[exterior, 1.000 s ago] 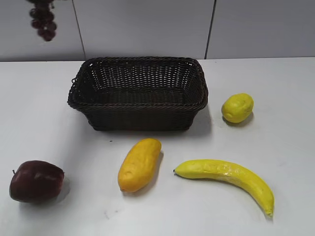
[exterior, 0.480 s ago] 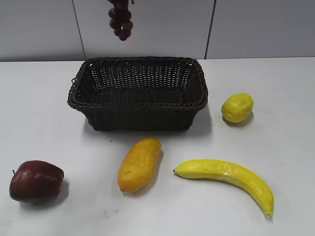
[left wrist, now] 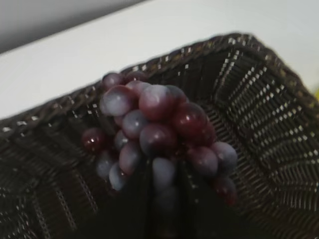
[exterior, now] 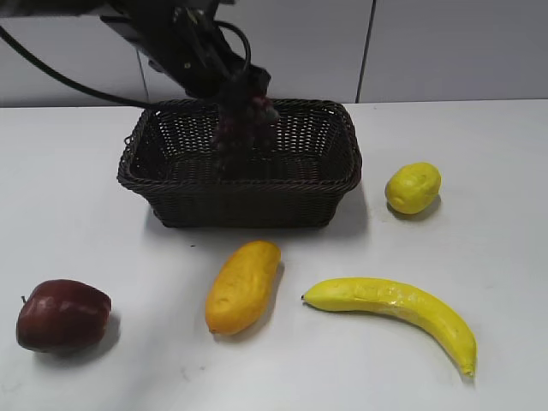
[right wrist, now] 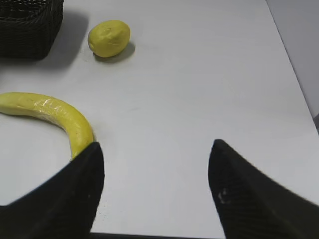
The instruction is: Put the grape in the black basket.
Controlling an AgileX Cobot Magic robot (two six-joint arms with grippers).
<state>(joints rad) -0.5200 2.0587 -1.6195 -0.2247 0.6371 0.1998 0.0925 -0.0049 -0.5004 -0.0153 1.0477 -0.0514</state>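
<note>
The grape (exterior: 244, 128) is a bunch of dark purple-red and greyish balls. It hangs from my left gripper (exterior: 229, 84) inside the black basket (exterior: 171, 184), low over its floor. In the left wrist view the grape (left wrist: 159, 134) fills the middle, with the black basket's woven wall (left wrist: 259, 99) behind it, and my left gripper (left wrist: 164, 199) is shut on its top. My right gripper (right wrist: 155, 164) is open and empty over bare table. It does not show in the exterior view.
A yellow lemon (exterior: 413, 187) lies right of the basket, a banana (exterior: 394, 311) at the front right, an orange-yellow mango (exterior: 243, 285) in front of the basket, and a dark red apple (exterior: 62, 314) at the front left. The right wrist view shows the lemon (right wrist: 108, 38) and banana (right wrist: 55, 118).
The left arm has come down from above the frame with the grape. The bunch moved right across the top, then down into the basket. Nothing else moved.
</note>
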